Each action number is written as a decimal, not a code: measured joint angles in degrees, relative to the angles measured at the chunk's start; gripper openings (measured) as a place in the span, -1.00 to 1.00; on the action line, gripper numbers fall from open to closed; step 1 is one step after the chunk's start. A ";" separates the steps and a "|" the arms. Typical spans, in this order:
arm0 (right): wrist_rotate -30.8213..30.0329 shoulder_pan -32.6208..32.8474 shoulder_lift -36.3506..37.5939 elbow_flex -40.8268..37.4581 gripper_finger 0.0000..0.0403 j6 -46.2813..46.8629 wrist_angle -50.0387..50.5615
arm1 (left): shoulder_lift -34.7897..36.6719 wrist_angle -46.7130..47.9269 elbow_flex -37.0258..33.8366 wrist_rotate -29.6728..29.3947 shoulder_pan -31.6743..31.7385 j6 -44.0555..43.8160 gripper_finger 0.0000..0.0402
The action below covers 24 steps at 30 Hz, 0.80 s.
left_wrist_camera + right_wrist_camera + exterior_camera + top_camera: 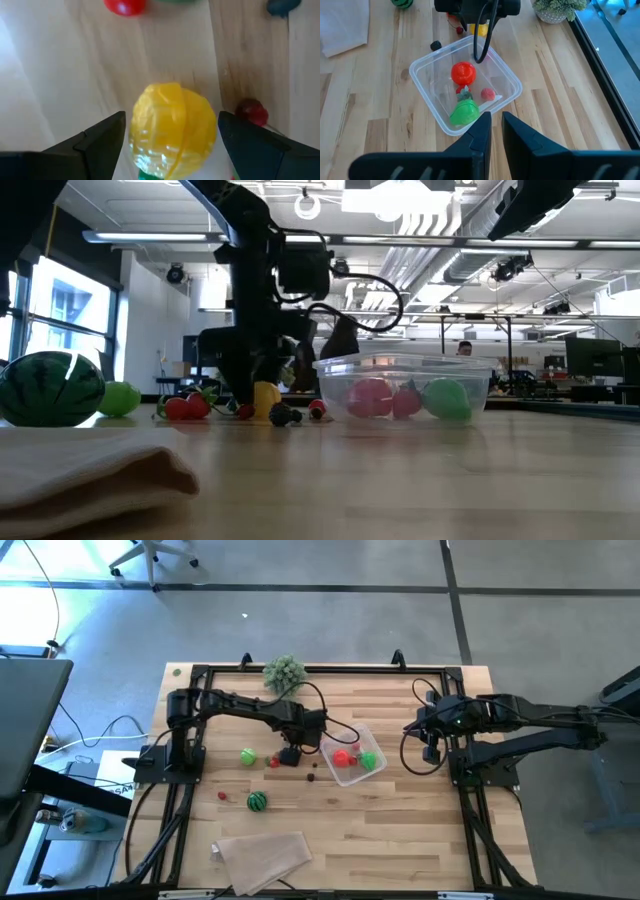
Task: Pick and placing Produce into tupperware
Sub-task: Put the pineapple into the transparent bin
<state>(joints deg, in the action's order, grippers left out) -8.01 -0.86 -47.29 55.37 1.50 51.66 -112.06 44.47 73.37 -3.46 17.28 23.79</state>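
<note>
Bushy plant (pixel 285 673), folded beige cloth (pixel 262 858)

Support: pale wooden plank table (pixel 400 830) with black frame rails along its edges.

Directly on it:
- clear rectangular plastic tupperware (pixel 352 753), near the middle, a little toward the right edge
- bushy grey-green plant (pixel 284 673) at the far edge
- folded beige cloth (pixel 262 857) at the near edge, left of centre
- striped dark green watermelon ball (pixel 257 801), between cloth and centre
- small red piece (pixel 222 796) just left of it
- round light green fruit (pixel 247 756), toward the left edge
- ribbed yellow fruit (pixel 172 129), a small red cherry (pixel 251 111) just beside it
</note>
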 joint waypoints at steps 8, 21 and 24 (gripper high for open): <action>0.00 0.00 0.00 0.00 -0.83 0.01 -0.01 | -0.40 -1.15 0.04 -0.53 -0.04 0.38 0.46; 0.01 -0.01 0.01 0.00 -0.83 0.00 -0.01 | -0.38 -1.14 0.06 -0.66 -0.04 0.39 0.14; 0.00 0.00 0.01 0.00 -0.83 0.00 0.00 | -0.38 -1.23 0.06 -0.66 -0.04 0.39 0.10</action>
<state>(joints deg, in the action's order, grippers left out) -8.01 -0.86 -47.28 55.37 1.50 51.66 -112.44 43.24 73.43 -4.12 17.23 24.18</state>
